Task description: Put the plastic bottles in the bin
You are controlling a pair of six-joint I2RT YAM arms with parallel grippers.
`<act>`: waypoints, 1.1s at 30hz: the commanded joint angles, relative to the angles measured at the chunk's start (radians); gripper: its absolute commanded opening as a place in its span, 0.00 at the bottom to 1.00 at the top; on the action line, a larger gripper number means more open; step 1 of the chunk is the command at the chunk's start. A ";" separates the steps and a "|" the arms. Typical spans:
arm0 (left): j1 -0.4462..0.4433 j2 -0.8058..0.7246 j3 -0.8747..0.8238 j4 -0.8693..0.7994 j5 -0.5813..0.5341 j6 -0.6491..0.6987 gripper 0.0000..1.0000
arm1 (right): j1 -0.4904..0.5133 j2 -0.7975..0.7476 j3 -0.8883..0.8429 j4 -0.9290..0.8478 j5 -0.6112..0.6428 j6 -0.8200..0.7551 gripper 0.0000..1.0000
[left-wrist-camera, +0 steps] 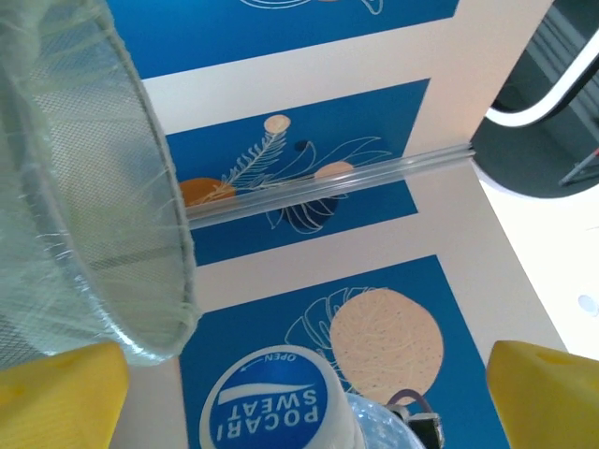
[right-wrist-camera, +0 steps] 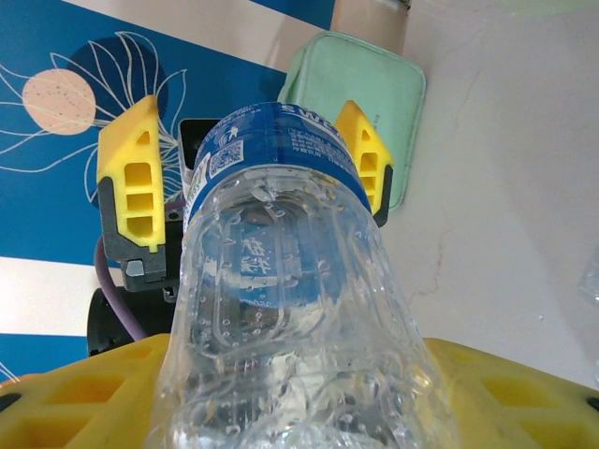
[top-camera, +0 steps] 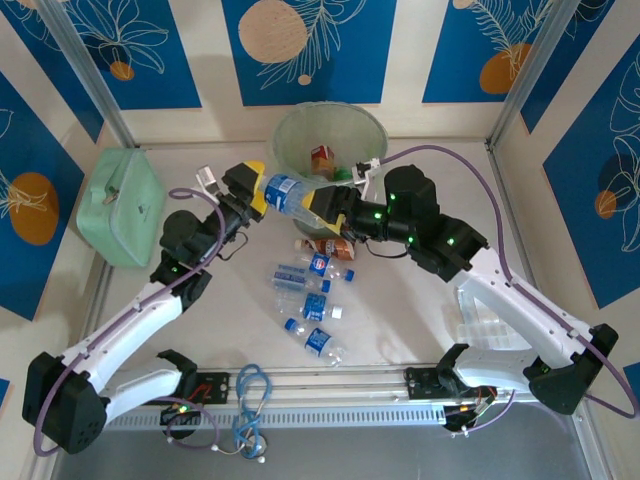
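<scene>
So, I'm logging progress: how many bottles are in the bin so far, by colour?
Brown/orange-labelled bottle: 1
Green bottle: 1
Total in the bin: 2 that I can see.
The blue-labelled bottle in the right hand isn't counted.

The bin (top-camera: 330,140) stands at 12 o'clock, the case (top-camera: 122,205) at 9 o'clock. Loose plastic bottles (top-camera: 316,307) lie mid-table; one bottle (top-camera: 285,192) hangs just before the bin.
</scene>
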 commanded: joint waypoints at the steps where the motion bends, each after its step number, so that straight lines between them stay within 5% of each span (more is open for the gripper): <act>1: 0.004 -0.057 0.059 -0.211 0.020 0.153 1.00 | -0.055 0.008 0.083 -0.060 0.000 -0.060 0.53; 6: 0.016 -0.115 0.184 -0.606 -0.011 0.375 1.00 | -0.205 0.071 0.220 -0.168 -0.093 -0.110 0.53; 10: 0.029 -0.150 0.200 -0.759 -0.029 0.461 1.00 | -0.323 0.149 0.320 -0.238 -0.163 -0.141 0.53; 28: 0.032 -0.155 0.110 -0.881 0.055 0.496 0.89 | -0.493 0.548 0.671 -0.375 -0.304 -0.210 0.53; 33: 0.032 -0.153 0.091 -0.895 0.055 0.488 0.88 | -0.509 0.625 0.737 -0.415 -0.297 -0.223 0.62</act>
